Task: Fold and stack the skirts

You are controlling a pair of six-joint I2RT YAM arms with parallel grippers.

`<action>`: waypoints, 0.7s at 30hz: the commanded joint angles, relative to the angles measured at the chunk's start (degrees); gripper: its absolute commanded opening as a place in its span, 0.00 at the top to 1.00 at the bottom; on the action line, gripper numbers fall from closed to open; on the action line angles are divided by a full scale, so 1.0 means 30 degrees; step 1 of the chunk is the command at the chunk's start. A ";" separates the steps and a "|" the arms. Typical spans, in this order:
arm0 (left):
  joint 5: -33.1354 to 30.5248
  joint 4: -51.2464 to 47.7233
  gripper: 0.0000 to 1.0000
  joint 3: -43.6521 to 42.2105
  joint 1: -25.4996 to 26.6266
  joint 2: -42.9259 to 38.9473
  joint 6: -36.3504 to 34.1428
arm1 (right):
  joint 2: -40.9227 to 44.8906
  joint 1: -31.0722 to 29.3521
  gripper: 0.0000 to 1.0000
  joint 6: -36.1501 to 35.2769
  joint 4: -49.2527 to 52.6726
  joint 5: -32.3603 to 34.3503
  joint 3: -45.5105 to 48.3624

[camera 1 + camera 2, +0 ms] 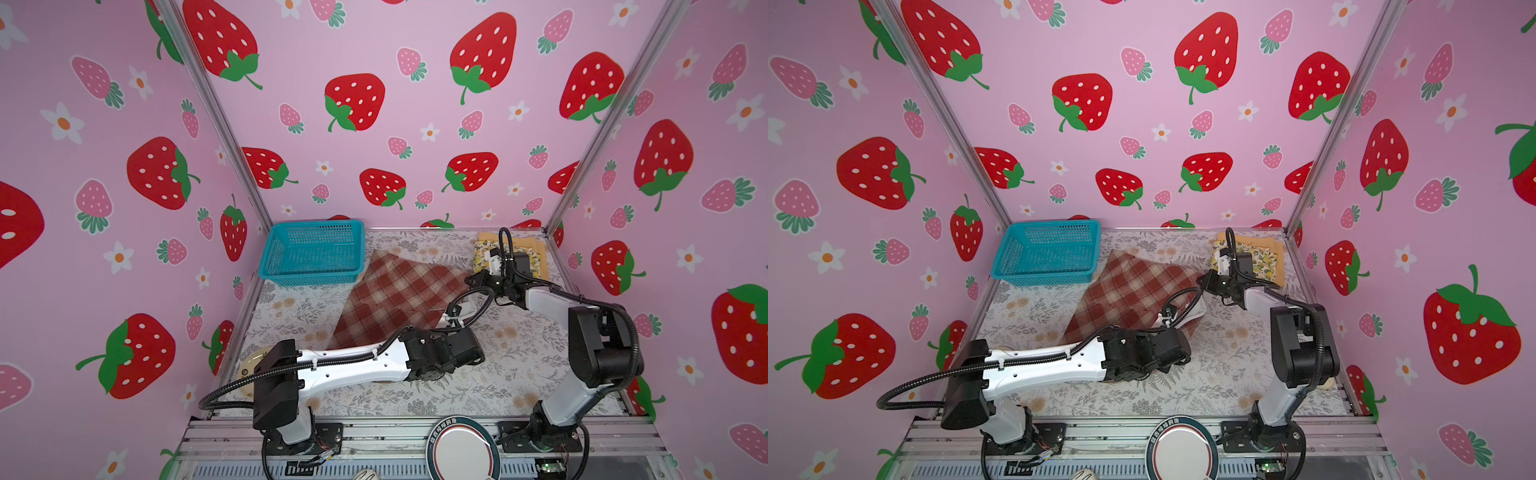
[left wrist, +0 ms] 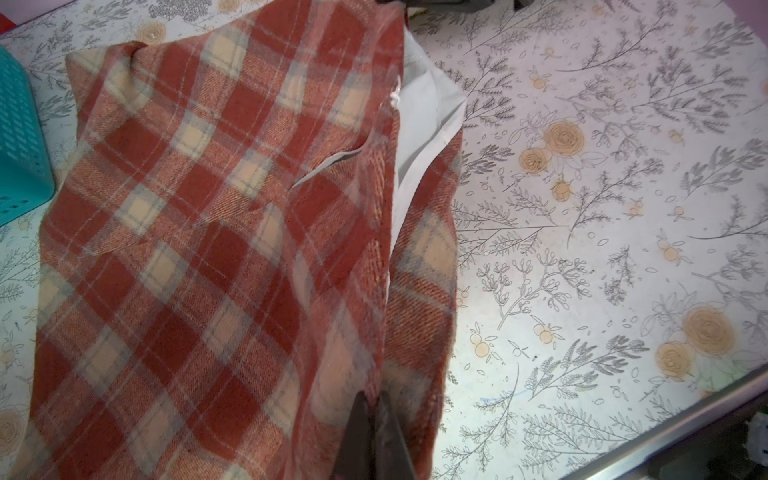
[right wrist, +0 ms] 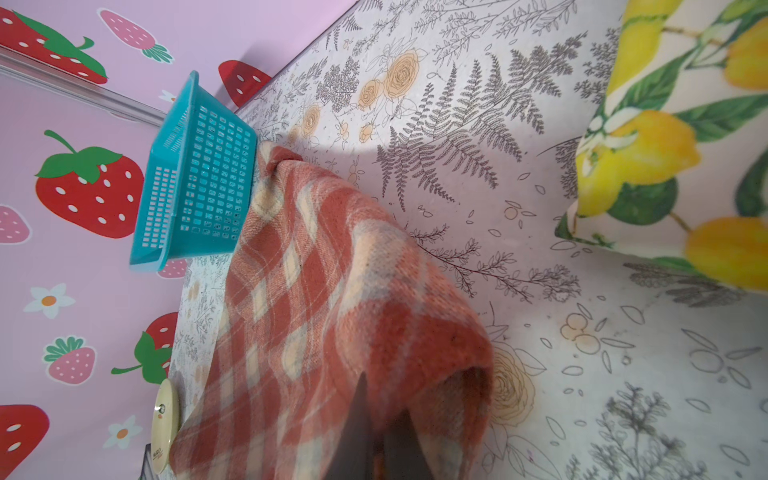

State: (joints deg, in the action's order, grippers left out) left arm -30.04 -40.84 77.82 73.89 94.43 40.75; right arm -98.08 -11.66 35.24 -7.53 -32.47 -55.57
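Note:
The red-brown and cream plaid skirt [image 1: 395, 299] [image 1: 1125, 295] lies spread in the middle of the table, one corner against the basket. My left gripper [image 2: 374, 401] [image 1: 446, 318] is shut on the skirt's near right edge, where white lining [image 2: 419, 137] shows. My right gripper [image 3: 382, 395] [image 1: 473, 277] is shut on the skirt's far right corner, and the cloth [image 3: 311, 291] drapes up over its fingers. At the back right the lemon-print skirt [image 1: 484, 250] [image 3: 673, 158] lies folded on the mustard-yellow skirt [image 1: 536, 245] [image 1: 1277, 245].
A teal mesh basket [image 1: 311, 253] [image 3: 199, 178] stands at the back left, touching the plaid skirt. A cream round disc [image 1: 251, 365] sits at the table's left edge. Strawberry-print walls close in three sides of the floral table [image 1: 519, 365].

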 commanded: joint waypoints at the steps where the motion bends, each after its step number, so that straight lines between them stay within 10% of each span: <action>1: -0.0764 -0.0779 1.00 -0.0595 0.0431 -0.0586 0.1408 | -0.0389 0.0871 1.00 0.0584 -0.1376 0.0545 -0.0111; 11: -0.0796 -0.0629 1.00 -0.1536 0.1585 -0.0360 0.2804 | -0.2178 0.1996 1.00 0.1912 -0.3371 -0.0329 -0.0254; 21: -0.0730 -0.0456 1.00 -0.1419 0.2141 0.0808 0.3335 | -0.2626 0.2022 0.73 0.2222 -0.4121 -0.0186 -0.0413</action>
State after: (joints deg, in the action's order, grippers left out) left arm -32.36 -38.00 73.63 79.40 96.92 48.82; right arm -104.97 -6.70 41.47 -15.16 -37.85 -55.53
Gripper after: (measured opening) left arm 0.054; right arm 0.251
